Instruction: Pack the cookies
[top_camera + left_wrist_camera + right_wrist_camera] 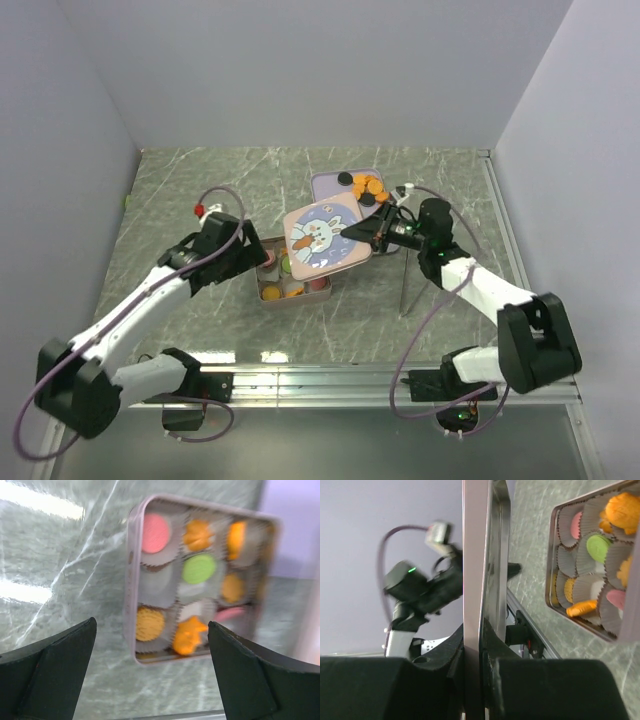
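The square tin sits open on the table, with orange, pink and green cookies in paper cups inside it. My left gripper hangs open just left of the tin, its fingers spread wide at the tin's left edge with nothing between them. My right gripper is shut on the right edge of the rabbit-picture lid, which hangs tilted over the tin's far right part. In the right wrist view the lid is edge-on between the jaws. More cookies lie on the lavender tray behind.
Thin metal rods stand on the table under the right arm. An aluminium rail runs along the near edge. Walls close the table on the left, back and right.
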Action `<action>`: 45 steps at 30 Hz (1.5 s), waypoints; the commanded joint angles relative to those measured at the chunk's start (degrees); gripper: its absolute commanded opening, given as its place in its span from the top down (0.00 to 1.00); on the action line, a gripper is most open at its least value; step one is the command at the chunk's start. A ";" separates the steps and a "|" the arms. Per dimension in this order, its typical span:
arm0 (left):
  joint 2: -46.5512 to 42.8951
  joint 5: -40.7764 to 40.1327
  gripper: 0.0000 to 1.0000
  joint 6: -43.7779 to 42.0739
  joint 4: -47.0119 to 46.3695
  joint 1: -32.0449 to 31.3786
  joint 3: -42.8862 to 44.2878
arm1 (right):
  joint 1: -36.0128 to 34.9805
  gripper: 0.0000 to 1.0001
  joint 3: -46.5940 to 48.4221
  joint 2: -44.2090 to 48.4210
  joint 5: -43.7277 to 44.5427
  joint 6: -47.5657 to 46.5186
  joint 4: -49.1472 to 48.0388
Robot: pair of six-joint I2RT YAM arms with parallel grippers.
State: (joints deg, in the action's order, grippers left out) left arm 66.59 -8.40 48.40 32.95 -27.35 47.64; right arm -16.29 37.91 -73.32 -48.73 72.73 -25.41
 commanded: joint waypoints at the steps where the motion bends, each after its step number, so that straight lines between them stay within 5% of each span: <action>1: -7.25 -3.99 0.00 4.41 3.26 0.19 3.25 | -3.03 1.00 -0.21 -4.28 1.18 4.26 -13.95; 8: -21.04 6.28 0.01 8.72 -6.83 1.16 -3.94 | -7.25 1.00 2.07 -14.46 2.59 7.68 -22.04; 13: -22.73 11.03 0.01 8.56 -12.20 2.04 -10.19 | -10.42 1.00 4.01 -18.96 5.21 9.45 -25.74; 26: -17.82 24.56 0.01 5.83 -22.31 13.55 -19.95 | -16.84 1.00 5.59 -23.62 12.34 10.86 -26.01; 45: -0.85 29.59 0.04 0.65 -32.60 17.07 -21.19 | -19.30 1.00 8.23 -27.14 16.73 2.77 -12.04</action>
State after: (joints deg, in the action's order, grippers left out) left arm 64.07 20.12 51.72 3.62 -10.52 25.85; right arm -35.03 44.69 -100.27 -32.99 77.69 -37.74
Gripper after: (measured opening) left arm 0.969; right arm 0.175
